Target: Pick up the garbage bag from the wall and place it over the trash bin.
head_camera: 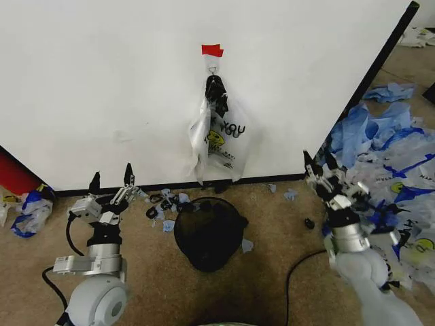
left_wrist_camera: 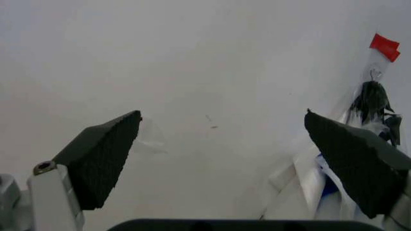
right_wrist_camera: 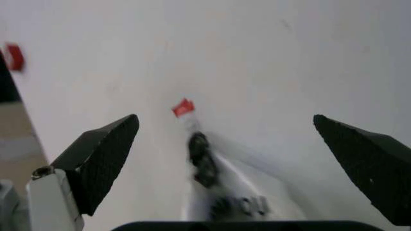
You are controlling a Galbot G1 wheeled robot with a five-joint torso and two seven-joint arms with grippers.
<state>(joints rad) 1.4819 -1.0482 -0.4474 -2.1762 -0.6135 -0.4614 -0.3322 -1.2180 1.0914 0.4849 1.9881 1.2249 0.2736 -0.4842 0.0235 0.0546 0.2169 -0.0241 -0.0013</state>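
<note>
White wall panel point(head_camera: 102, 81) holds the thin see-through garbage bag point(head_camera: 219, 139) on its hook above the black wire-mesh trash bin point(head_camera: 207, 231); left gripper point(head_camera: 111, 182) and right gripper point(head_camera: 318, 163), both wide open and empty, should aim for the bunched black handles

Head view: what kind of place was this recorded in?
Probably a staged indoor test area, not a home: a freestanding white wall panel on brown carpet, the garbage bag hung on it under red tape, loose spare bags heaped alongside.
</note>
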